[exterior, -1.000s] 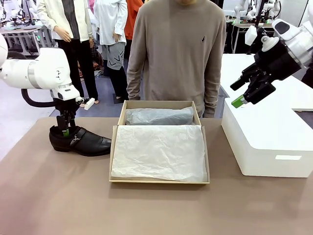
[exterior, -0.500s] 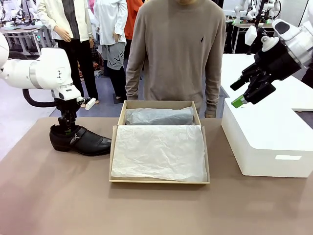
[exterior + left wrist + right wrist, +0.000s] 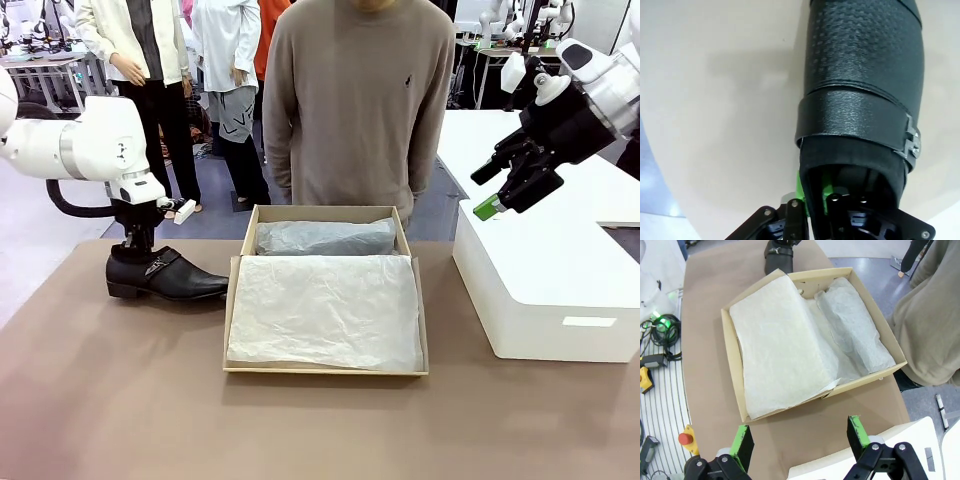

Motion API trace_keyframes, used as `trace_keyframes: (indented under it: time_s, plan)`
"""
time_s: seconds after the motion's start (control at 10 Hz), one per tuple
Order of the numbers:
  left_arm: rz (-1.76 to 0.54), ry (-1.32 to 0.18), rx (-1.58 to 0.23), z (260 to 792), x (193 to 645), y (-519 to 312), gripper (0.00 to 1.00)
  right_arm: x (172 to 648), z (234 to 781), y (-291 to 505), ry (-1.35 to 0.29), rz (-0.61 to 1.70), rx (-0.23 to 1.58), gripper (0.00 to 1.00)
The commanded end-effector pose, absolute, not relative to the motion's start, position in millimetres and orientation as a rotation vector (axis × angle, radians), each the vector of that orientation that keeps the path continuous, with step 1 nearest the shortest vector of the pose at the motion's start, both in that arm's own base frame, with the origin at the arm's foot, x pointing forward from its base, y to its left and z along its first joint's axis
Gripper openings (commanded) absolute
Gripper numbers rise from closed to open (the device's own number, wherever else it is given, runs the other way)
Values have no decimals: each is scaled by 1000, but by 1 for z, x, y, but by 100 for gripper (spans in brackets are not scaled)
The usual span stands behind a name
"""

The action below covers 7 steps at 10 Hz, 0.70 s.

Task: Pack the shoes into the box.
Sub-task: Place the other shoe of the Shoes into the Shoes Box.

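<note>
One glossy black shoe [image 3: 168, 278] with a side buckle strap is at the table's left, toe toward the box [image 3: 233, 300]. My left gripper [image 3: 136, 247] comes down on its heel end. In the left wrist view my left gripper [image 3: 812, 189] is shut on the shoe [image 3: 860, 95], one green pad [image 3: 799, 184] outside the collar wall and one inside. The tan box holds white tissue paper [image 3: 325, 310] and a tissue-wrapped bundle [image 3: 325, 237] at the back. My right gripper [image 3: 502, 192] hangs open above the white box. From its wrist view, my right gripper [image 3: 799, 437] looks down on the box [image 3: 734, 390].
A large white box [image 3: 545, 275] stands at the table's right. A person in a brown sweater [image 3: 360, 100] stands at the far edge behind the tan box. Bare table lies in front of the tan box and around the shoe.
My left gripper has shut on the shoe's heel collar. The shoe has tipped level and shifted slightly up and right. My right arm has not moved.
</note>
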<state>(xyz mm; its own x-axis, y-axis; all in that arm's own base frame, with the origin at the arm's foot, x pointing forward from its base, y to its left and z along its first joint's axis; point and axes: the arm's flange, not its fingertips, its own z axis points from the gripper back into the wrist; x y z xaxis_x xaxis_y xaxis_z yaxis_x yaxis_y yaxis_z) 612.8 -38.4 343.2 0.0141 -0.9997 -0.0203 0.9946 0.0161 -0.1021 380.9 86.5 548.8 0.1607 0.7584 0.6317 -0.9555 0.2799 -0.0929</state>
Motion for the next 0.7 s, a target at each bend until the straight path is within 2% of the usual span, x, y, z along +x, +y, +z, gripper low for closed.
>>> trace_keyframes:
  time_s: [0.0,0.6]
  plan:
    - [-1561,106,-27,345,612,-33,0,383,549,86,-672,1284,387,100]
    - [-1552,82,21,382,599,-20,0,383,549,86,-672,1284,387,100]
